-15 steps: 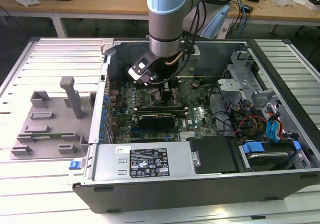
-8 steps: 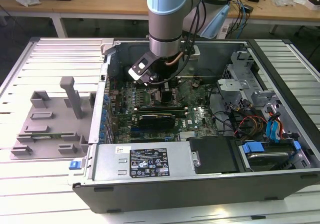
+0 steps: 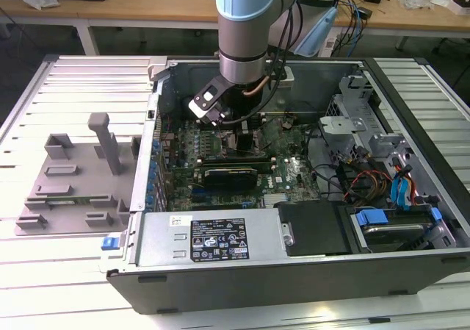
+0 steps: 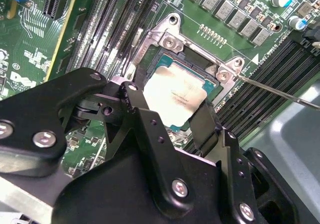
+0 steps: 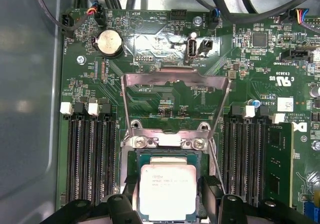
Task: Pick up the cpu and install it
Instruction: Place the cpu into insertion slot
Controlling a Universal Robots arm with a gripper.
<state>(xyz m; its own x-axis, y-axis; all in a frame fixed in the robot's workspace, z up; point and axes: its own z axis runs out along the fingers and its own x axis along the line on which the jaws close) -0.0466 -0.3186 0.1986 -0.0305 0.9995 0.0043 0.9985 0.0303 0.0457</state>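
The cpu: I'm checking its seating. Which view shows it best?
The first wrist view: the cpu faces the camera nearly square-on, its top unobstructed. The second wrist view shows it slanted, partly behind the hand. In the exterior view the arm stands over that spot.

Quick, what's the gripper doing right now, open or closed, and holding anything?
Gripper: open just above the cpu, holding nothing.

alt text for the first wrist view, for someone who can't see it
A silvery square cpu lies at the open socket of a green motherboard, with the robot's black hand down at it. The socket's metal load plate stands open beyond it, and dark memory slots run along both sides.
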